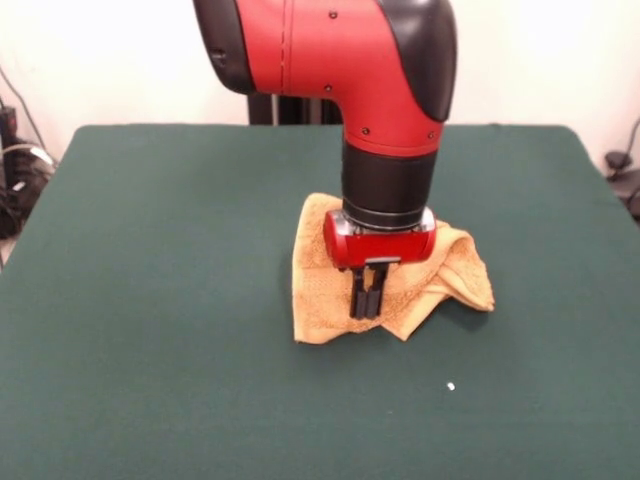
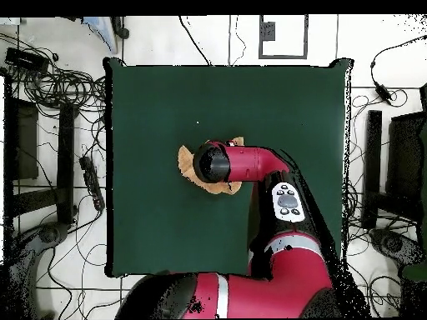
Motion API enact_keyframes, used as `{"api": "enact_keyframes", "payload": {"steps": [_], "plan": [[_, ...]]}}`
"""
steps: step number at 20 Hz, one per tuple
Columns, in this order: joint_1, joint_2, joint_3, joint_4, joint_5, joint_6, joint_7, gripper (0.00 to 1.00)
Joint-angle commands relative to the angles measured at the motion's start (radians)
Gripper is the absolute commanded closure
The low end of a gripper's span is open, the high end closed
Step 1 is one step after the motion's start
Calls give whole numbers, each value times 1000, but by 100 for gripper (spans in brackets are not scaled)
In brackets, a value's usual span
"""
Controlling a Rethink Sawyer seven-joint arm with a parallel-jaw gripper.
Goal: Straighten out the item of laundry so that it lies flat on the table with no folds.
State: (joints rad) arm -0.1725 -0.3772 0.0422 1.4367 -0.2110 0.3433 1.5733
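The orange-yellow towel (image 1: 320, 290) lies crumpled and folded near the middle of the dark green table (image 1: 150, 300). One corner sticks out to the right. My gripper (image 1: 366, 312) points straight down over the towel's near part. Its two black fingers (image 1: 358, 298) stand close together, with their tips down in the cloth at the near edge. In the overhead view the arm's wrist covers the gripper and most of the towel (image 2: 185, 160). Only orange edges show around the wrist on the table (image 2: 167, 100). No label shows.
A small white speck (image 1: 451, 385) lies on the table in front of the towel to the right. Cables and equipment (image 2: 50, 125) lie on the floor around the table. The arm's red body (image 2: 275, 250) reaches over the table's near-base edge.
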Motion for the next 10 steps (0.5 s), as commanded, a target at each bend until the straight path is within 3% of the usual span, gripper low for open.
{"api": "enact_keyframes", "payload": {"steps": [1,10], "plan": [[37,-67,39,125,5,224,57,100],[13,-144,54,170,3,322,32,100]]}}
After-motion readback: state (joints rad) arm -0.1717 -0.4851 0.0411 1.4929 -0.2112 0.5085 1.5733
